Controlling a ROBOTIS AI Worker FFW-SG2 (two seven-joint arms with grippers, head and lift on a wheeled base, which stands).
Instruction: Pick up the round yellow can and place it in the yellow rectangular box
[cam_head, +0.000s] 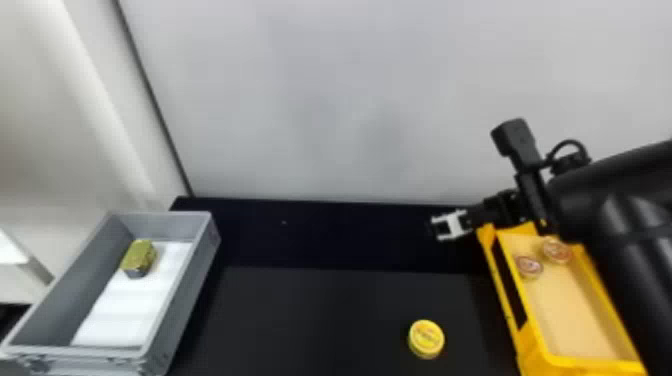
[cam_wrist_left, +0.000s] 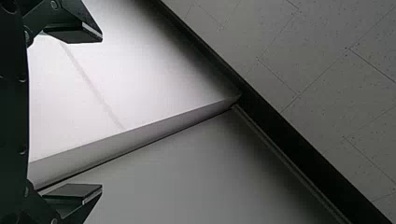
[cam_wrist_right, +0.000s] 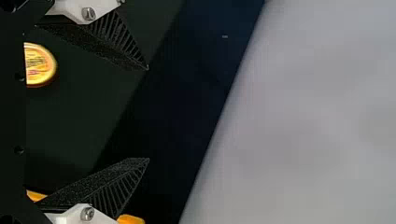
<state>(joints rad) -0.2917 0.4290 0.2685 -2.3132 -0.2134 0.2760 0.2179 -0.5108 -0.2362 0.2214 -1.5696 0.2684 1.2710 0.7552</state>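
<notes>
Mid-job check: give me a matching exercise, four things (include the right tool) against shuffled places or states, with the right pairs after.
1. round yellow can
2. gold-topped block
3. two small round tins
4. right tool

A. in the grey box
B. open and empty
C. on the black tabletop, between the boxes
D. inside the yellow box

Pairs: 1-C, 2-A, 3-D, 4-B

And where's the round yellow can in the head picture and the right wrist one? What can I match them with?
Head view: round yellow can near the bottom edge, on the dark table, left of the yellow box.
Right wrist view: can partly hidden by the right gripper's black base.
Shared landmark: the yellow box.
</notes>
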